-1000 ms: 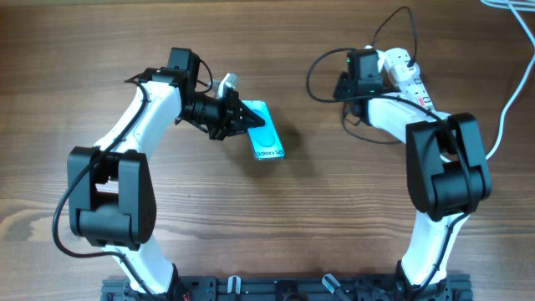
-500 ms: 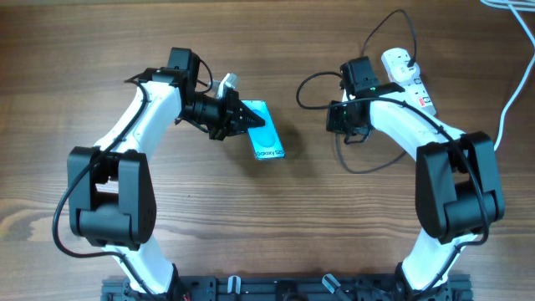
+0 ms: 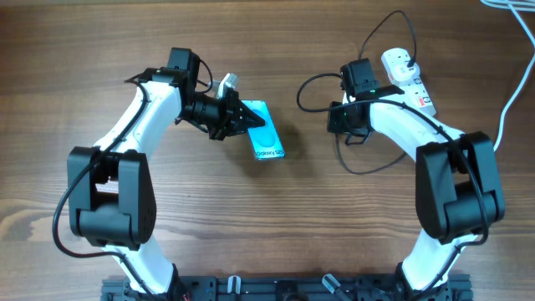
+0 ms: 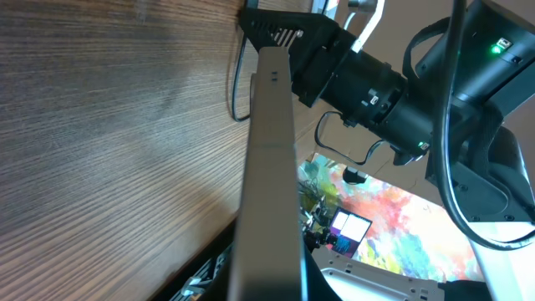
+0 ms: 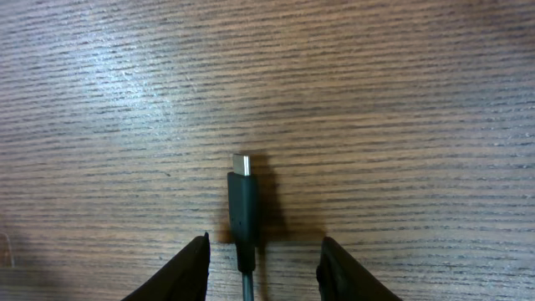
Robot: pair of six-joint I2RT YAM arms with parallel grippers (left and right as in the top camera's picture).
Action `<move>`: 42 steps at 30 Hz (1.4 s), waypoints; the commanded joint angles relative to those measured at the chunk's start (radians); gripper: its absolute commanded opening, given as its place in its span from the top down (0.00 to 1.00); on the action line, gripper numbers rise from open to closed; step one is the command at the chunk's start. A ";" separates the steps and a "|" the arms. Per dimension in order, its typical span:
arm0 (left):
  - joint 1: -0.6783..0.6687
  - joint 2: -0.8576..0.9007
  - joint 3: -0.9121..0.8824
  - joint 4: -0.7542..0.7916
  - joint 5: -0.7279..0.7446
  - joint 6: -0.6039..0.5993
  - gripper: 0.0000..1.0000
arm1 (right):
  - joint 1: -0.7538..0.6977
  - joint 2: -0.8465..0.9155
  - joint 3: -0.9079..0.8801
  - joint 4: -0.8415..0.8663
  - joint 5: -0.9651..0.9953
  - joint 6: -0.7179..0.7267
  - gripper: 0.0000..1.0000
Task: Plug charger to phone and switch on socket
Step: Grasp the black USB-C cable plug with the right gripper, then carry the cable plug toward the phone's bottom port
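Note:
The phone (image 3: 266, 138), teal-screened with "Galaxy" text at its near end, is held at its far end by my left gripper (image 3: 245, 117), which is shut on it. In the left wrist view the phone (image 4: 269, 167) shows edge-on. The charger's black cable (image 3: 308, 84) loops across the table to a white plug adapter (image 3: 396, 59) standing in the socket (image 3: 415, 84), a white power strip. My right gripper (image 3: 341, 125) is open and low over the cable's free end. In the right wrist view the connector tip (image 5: 242, 165) lies on the wood just ahead of the open fingers (image 5: 263, 269), which straddle the cable.
The socket's thick white cord (image 3: 510, 92) runs off the back right edge. A slack loop of black cable (image 3: 368, 171) lies near the right arm. My right arm (image 4: 393, 100) shows beyond the phone in the left wrist view.
My right gripper has moved left and toward the front, away from the socket, to the cable's connector end. The cable loop has shifted with it. My left arm and the phone are unmoved.

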 commanded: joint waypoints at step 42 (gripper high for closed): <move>0.003 -0.003 0.000 0.039 0.042 -0.001 0.96 | 0.008 0.012 -0.029 -0.007 -0.644 -0.239 0.96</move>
